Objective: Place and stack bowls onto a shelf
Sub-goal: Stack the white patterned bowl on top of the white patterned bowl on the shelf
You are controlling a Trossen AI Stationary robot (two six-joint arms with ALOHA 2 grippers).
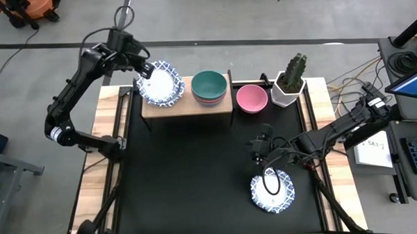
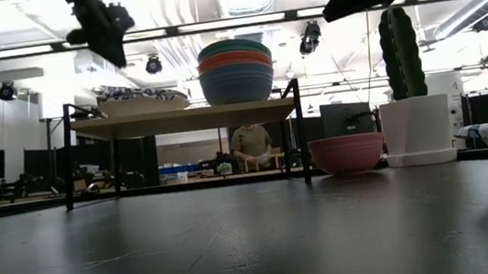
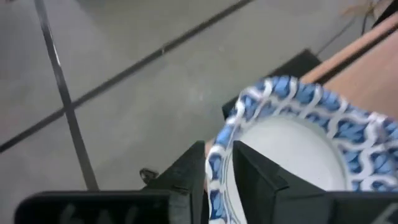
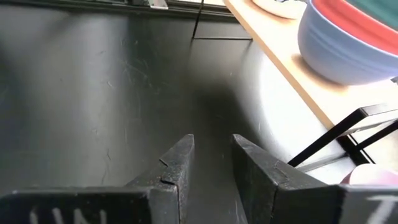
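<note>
While straddling the near rim of the white, blue-scalloped bowl stack (image 1: 161, 84) on the low light-wood shelf's (image 1: 187, 107) left end, left tool (image 1: 143, 70) barely parted, grip uncertain; right tool (image 1: 258, 150) half-open, empty, above and beside the lone patterned bowl (image 1: 272, 190) on the desk.

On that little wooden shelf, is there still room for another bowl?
The shelf has no room left beside its stacks; the stacked plain bowls fill its right end. Its left end holds patterned bowls, with the left fingers astride a rim. The black mat is mostly bare.
</note>
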